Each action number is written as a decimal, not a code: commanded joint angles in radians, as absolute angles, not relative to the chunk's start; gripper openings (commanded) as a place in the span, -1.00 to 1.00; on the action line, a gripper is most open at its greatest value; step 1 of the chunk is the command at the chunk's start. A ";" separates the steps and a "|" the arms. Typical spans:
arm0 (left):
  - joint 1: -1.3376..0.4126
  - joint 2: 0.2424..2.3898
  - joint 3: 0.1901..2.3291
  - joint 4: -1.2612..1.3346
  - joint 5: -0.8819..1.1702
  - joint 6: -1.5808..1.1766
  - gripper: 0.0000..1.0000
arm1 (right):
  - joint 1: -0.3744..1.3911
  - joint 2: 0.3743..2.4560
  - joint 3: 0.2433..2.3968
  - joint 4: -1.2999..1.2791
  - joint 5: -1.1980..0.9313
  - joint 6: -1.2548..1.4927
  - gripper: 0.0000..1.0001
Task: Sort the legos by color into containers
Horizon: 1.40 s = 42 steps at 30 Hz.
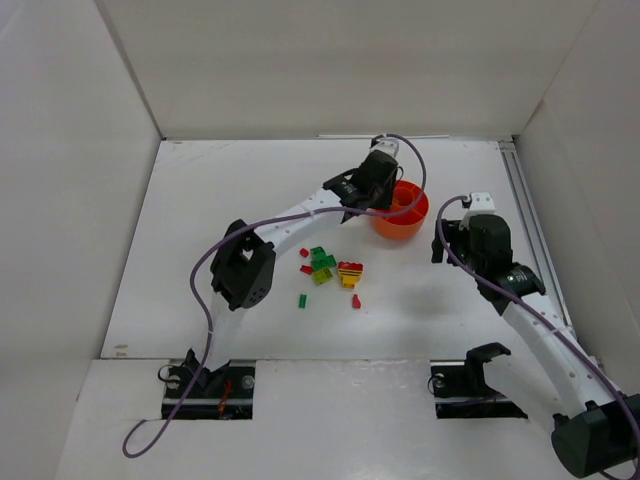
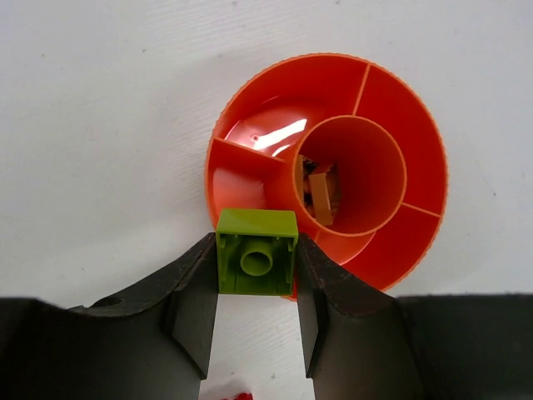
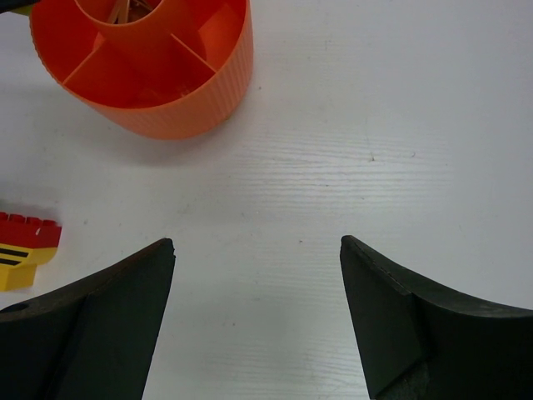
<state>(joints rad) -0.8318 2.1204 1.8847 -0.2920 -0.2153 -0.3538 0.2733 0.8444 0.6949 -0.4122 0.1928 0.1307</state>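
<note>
The orange bowl [image 1: 414,223] stands at the back centre, divided into compartments round a central cup. My left gripper [image 1: 381,203] is shut on a lime-green lego [image 2: 256,262], hollow underside to the camera, held at the bowl's [image 2: 416,133] near rim. Brown pieces [image 2: 321,193] lie in the central cup. Loose legos lie in the middle of the table: green [image 1: 321,256], lime [image 1: 322,276], a red-and-yellow block [image 1: 350,272], small red ones [image 1: 355,300]. My right gripper [image 1: 441,243] hangs open over bare table, right of the bowl [image 3: 183,108], its fingers [image 3: 125,292] apart with nothing between them.
White walls enclose the table on three sides. A rail runs along the right edge [image 1: 527,215]. The red-and-yellow block [image 3: 25,250] sits left of my right gripper. A purple cable [image 1: 205,290] trails along the left arm.
</note>
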 commanded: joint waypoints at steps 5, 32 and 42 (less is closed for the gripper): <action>-0.838 2.103 1.899 -0.256 -0.147 -0.307 -0.36 | 0.267 0.816 0.716 -0.399 0.196 0.118 0.71; -0.838 1.659 1.382 -0.266 -0.141 -0.426 0.88 | 0.267 0.807 0.707 -0.390 0.169 0.100 0.71; -0.847 1.293 0.882 -0.276 -0.204 -0.666 0.69 | 0.267 0.830 0.689 -0.350 0.161 0.080 0.71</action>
